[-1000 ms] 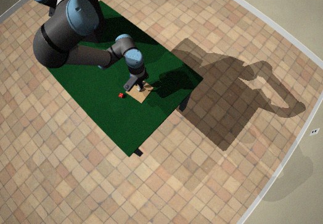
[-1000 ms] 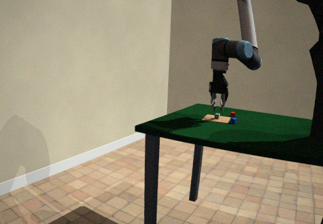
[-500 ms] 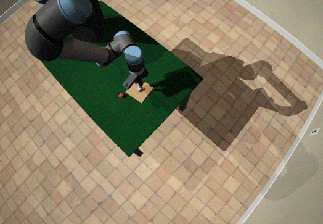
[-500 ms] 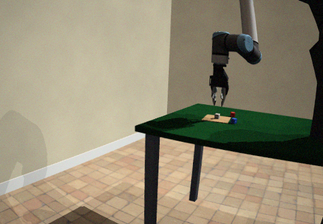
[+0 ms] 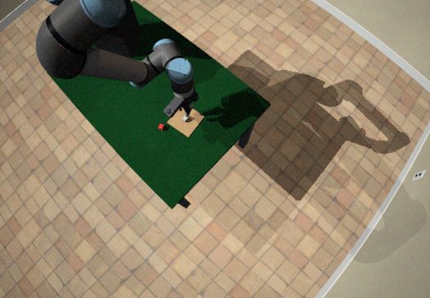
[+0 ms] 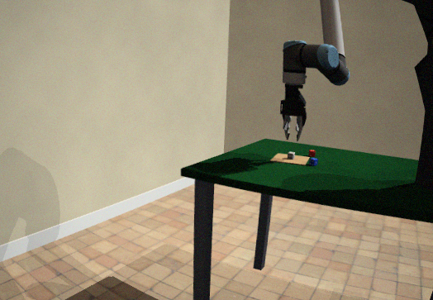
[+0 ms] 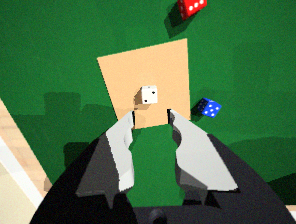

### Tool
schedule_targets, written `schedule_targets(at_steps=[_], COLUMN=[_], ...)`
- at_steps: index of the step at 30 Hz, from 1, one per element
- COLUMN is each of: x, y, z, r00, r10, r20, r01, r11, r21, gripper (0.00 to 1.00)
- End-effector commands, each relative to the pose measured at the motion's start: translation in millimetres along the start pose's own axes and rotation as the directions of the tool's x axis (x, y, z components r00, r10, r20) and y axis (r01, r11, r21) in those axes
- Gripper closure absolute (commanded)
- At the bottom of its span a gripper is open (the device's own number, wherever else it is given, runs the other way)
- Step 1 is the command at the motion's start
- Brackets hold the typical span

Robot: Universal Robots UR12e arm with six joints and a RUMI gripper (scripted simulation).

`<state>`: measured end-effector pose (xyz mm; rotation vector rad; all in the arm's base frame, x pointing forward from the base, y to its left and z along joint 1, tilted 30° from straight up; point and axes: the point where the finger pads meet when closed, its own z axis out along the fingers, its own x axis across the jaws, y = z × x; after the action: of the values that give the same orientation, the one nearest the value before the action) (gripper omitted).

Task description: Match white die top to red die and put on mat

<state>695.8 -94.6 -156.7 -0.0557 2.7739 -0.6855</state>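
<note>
The white die (image 5: pixel 185 118) (image 6: pixel 291 155) (image 7: pixel 149 95) sits flat on the tan mat (image 5: pixel 188 131) (image 6: pixel 281 159) (image 7: pixel 170 60), inside its edges. Its large face in the wrist view shows two dark pips. The red die (image 5: pixel 162 126) (image 6: pixel 311 153) (image 7: pixel 194 7) rests on the green table off the mat. White pips show on it, but it is cut off in the wrist view and its top number is not clear. My gripper (image 6: pixel 292 139) (image 7: pixel 150 110) is open and empty, above the mat and the white die, with a gap between fingertips and die.
A blue die (image 6: pixel 313 162) (image 7: pixel 210 108) with white pips rests on the green table (image 5: pixel 135 155) (image 6: pixel 364 169) close beside the mat's edge. The arm hides it in the top view. The red die is farther from the mat than the blue one.
</note>
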Motion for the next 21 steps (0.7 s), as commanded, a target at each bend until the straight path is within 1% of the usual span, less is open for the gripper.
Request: schedule_targets(at_steps=[1,3,5,8,11,14,21], x=[-0.3,-0.3,-0.3,-0.4,-0.4,-0.4,-0.4], y=[0.5,0.8,0.8,1.6,2.2,2.5,2.5], z=[1.1,1.0,1.0,0.0,-1.1,-1.7,-1.4], r00=[1.0,1.0,1.0,1.0,1.0,1.0,1.0], r10=[-0.001,-0.001,-0.001,0.0,0.001,0.001,0.001], r20=[-0.003,-0.002,-0.002,0.0,0.002,0.003,0.003], r01=[0.001,0.001,0.001,0.0,-0.001,-0.002,-0.002], r11=[0.997,0.993,0.993,0.985,0.979,0.976,0.974], r21=[0.08,0.119,0.119,0.17,0.205,0.218,0.227], gripper=[0.76,0.76,0.76,0.76,0.76,0.76,0.76])
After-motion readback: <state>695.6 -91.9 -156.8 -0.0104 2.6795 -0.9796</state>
